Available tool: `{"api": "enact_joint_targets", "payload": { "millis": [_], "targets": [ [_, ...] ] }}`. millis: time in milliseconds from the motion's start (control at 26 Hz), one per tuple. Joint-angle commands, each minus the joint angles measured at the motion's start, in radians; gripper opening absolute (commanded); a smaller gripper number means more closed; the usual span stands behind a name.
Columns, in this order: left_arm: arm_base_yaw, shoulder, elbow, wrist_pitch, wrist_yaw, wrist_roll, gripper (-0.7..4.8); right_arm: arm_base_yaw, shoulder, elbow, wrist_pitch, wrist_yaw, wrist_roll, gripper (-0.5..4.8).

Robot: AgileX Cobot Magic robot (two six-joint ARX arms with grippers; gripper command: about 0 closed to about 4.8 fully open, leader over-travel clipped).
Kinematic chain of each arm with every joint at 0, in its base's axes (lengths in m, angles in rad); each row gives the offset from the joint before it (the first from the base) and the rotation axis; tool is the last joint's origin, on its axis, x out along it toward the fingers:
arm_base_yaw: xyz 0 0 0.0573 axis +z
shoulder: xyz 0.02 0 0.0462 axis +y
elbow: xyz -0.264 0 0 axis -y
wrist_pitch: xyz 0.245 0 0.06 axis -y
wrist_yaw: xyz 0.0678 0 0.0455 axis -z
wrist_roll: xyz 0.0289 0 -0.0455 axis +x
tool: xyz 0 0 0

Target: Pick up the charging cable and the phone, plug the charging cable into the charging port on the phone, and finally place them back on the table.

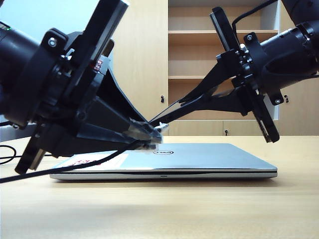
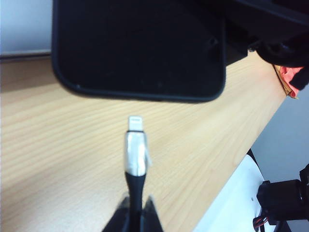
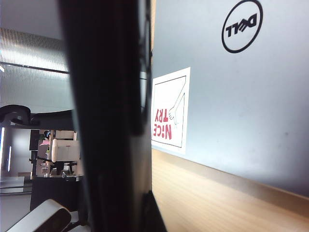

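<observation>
Beige table (image 1: 199, 209), left hand (image 1: 149, 137) pinching charging cable (image 2: 135, 154), right hand (image 1: 167, 115) gripping phone (image 2: 140, 48), plug just short.

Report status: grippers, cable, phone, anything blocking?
Left gripper shut on charging cable. Right gripper shut on phone, above Dell laptop. Plug short of phone edge, unplugged. Gap clear.

my view: closed silver Dell laptop (image 1: 199, 160) lying flat | red-lettered "NICE TRY" sticker (image 3: 169, 112) on its lid | wooden shelf unit (image 1: 199, 55) behind | cabinet doors (image 1: 142, 74) shut
</observation>
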Motion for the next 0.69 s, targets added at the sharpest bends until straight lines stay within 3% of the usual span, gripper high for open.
{"api": "enact_joint_targets", "payload": {
  "millis": [38, 693],
  "targets": [
    [-0.001, -0.002, 0.002, 0.017, 0.003, 0.001, -0.06, 0.001, -0.006, 0.004, 0.044, -0.008, -0.008, -0.06],
    [-0.001, -0.002, 0.002, 0.017, 0.003, 0.001, -0.06, 0.019, 0.000, 0.004, 0.011, -0.010, -0.029, -0.06]
  ]
}}
